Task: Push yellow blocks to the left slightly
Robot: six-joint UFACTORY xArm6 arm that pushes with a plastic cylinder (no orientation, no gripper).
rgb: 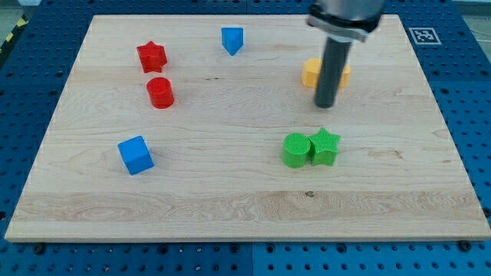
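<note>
Board: a pale wooden table top (245, 207) fills most of the view; its far right corner sits just beside a black-and-white marker tag (423, 34) on the blue perforated bench (468, 92); the bench is cut off on all 4 sides of the view.
Arm: the dark housing (345, 17) enters at the view's top, near the board's far edge, and is cut off there, so only its lowest part shows.
Rod: a straight dark rod (333, 65) drops from the housing.
Jaws: there are none to report; the arm ends in a bare rod.
My tip: my tip (325, 105) rests on the board toward the far right part, just in front of the yellow blocks; touching or just apart cannot be told.
Yellow blocks: yellow blocks (311, 73) lie behind the rod toward the far right corner; the rod hides their middle, so only a piece on each side shows, and shape and count cannot be made out.
Blue cube: blue cube (136, 155) lies toward the left edge, nearer the front.
Green cylinder: green cylinder (295, 149) sits right of centre, touching the green star (325, 146) on its right.
Red star: red star (151, 56) lies near the far left corner, with the red cylinder (160, 93) just in front of it, apart.
Blue block: a small blue block (232, 40) near the far edge; pointed, exact shape unclear.
</note>
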